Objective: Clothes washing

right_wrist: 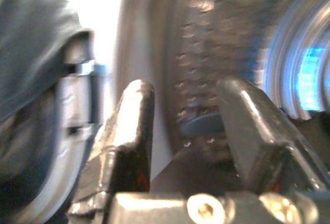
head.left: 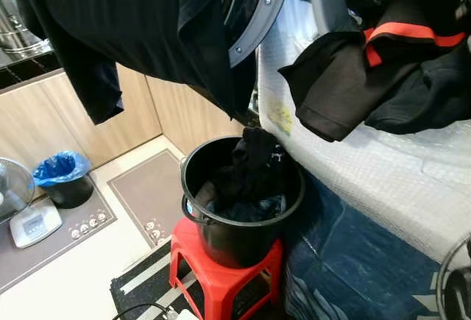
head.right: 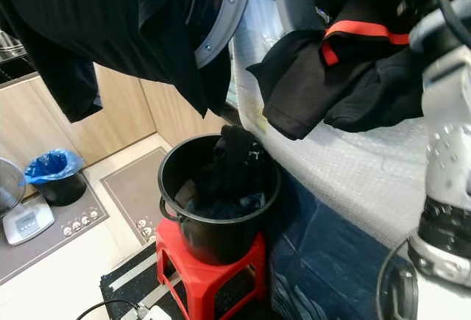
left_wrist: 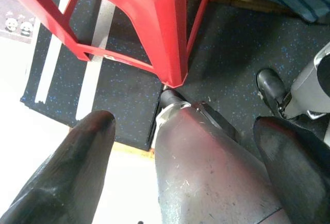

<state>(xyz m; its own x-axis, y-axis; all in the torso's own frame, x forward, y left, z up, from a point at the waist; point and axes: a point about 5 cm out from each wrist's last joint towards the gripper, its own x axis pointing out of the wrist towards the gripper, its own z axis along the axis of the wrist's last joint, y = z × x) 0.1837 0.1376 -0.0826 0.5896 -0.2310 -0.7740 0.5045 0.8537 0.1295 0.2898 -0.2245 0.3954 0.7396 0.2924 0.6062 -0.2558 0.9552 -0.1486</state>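
1. Far left on the floor stand a fan (head.left: 11,187) and a scale (head.left: 33,224), with a black bin (head.left: 66,182) lined with a blue bag just right of them, against the wooden cabinets (head.left: 44,121).
2. A grey mat (head.left: 151,187) lies on the pale floor between the bin and the bucket.
3. A dark garment (head.left: 147,18) hangs across the upper left, draped over the open washer door (head.left: 254,29).
4. Near the middle, a black bucket (head.left: 235,239) stands on a red stool (head.left: 213,276); dark clothes (head.left: 250,176) are heaped inside and rise above its rim.
5. The left gripper (left_wrist: 185,131) hangs low beside the stool leg, over a speckled black mat (left_wrist: 124,80). Its fingers (left_wrist: 77,172) are spread wide and hold nothing.
6. Right of the bucket stands the washer (head.left: 383,180), wrapped in bubble film, with a blue cover (head.left: 353,261) below it.
7. A black shirt (head.left: 331,88) with an orange band spills out of the drum mouth at upper right, hanging down over the washer front.
8. The right arm (head.right: 445,151) rises at the far right. The right gripper (right_wrist: 185,126) is at the drum opening, facing the perforated drum (right_wrist: 221,44); the picture is blurred. Its fingers (right_wrist: 129,126) are parted with nothing between them.
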